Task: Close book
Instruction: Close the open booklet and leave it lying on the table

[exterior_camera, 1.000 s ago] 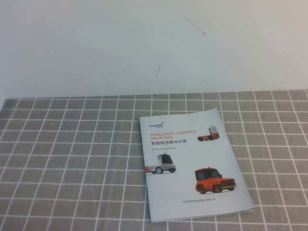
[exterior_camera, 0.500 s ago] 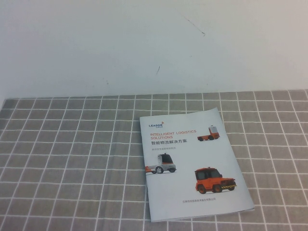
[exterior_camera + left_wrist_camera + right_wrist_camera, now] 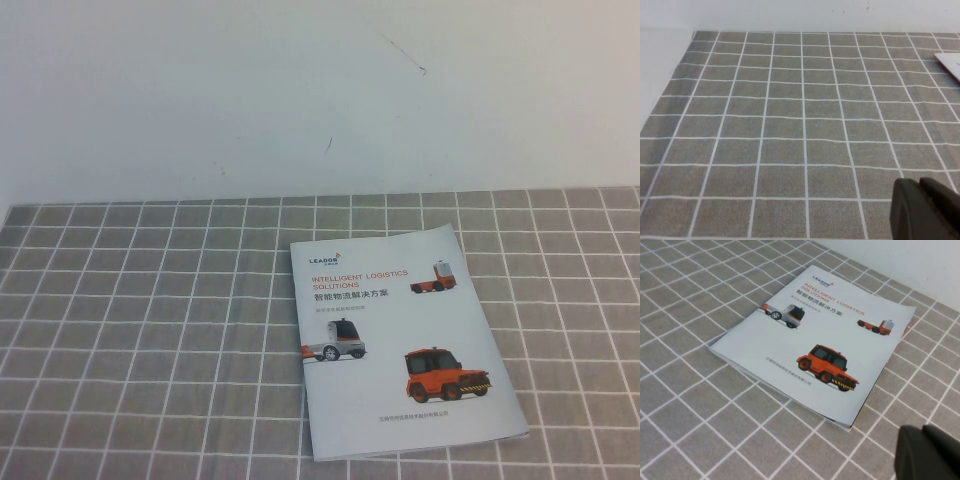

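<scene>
The brochure (image 3: 405, 340) lies closed and flat, front cover up, on the tabletop (image 3: 150, 330), right of centre on the near side in the high view; its near edge comes close to the bottom of that view, and it is turned a little out of line with the grid beneath it. The cover is white; it carries the name LEADOR at the top, the orange heading INTELLIGENT LOGISTICS SOLUTIONS (image 3: 360, 279) with a line of Chinese characters under it, and three pictured vehicles: an orange truck (image 3: 446, 373) low on the right, a white and grey vehicle (image 3: 334, 346) at the left edge, and a small orange flat carrier (image 3: 436, 276) high on the right. In the right wrist view the stacked page edges show along the brochure's sides, pressed together with nothing lifting.

A grey cloth (image 3: 560, 250) printed with a white grid of squares covers the tabletop, and the brochure rests directly on it; behind the cloth rises a plain white wall (image 3: 300, 90) with a few faint marks.

The right tool (image 3: 930, 450) shows as a dark shape at the edge of its own wrist view, above bare cloth, near one corner of the brochure and not touching it; I cannot tell whether it is released or clenched. The left tool (image 3: 922, 207) appears likewise in its wrist view, over bare grid, well apart from the brochure, of which only a white corner shows there; its state cannot be told either.
</scene>
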`<move>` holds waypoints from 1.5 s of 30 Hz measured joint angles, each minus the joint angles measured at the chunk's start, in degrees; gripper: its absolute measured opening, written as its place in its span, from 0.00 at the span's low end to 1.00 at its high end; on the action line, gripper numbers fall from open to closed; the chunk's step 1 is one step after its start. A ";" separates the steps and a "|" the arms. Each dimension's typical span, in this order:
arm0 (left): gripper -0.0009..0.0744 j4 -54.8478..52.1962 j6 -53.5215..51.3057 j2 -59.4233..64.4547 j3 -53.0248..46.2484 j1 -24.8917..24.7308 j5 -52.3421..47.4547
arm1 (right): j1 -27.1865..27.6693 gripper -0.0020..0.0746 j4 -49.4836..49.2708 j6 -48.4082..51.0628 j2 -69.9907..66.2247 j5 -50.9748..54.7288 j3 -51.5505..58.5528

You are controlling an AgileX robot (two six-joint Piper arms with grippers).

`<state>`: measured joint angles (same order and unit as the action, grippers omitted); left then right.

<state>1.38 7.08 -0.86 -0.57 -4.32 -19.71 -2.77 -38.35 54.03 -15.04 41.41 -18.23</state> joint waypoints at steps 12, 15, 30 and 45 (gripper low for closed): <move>0.01 0.00 0.00 0.00 0.00 0.00 0.00 | 0.00 0.02 0.00 0.11 0.00 0.00 0.00; 0.01 0.00 0.00 0.00 0.00 0.00 0.00 | 0.00 0.02 0.00 0.11 0.00 0.00 0.00; 0.01 0.00 0.00 0.00 0.00 0.00 0.00 | -0.02 0.02 8.72 -9.06 3.84 -15.94 3.74; 0.01 0.00 0.00 0.00 0.00 0.00 0.00 | 9.73 0.02 39.40 -41.63 15.71 -23.18 17.85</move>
<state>1.38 7.08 -0.86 -0.57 -4.32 -19.71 6.96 1.05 12.40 0.67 18.22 -0.37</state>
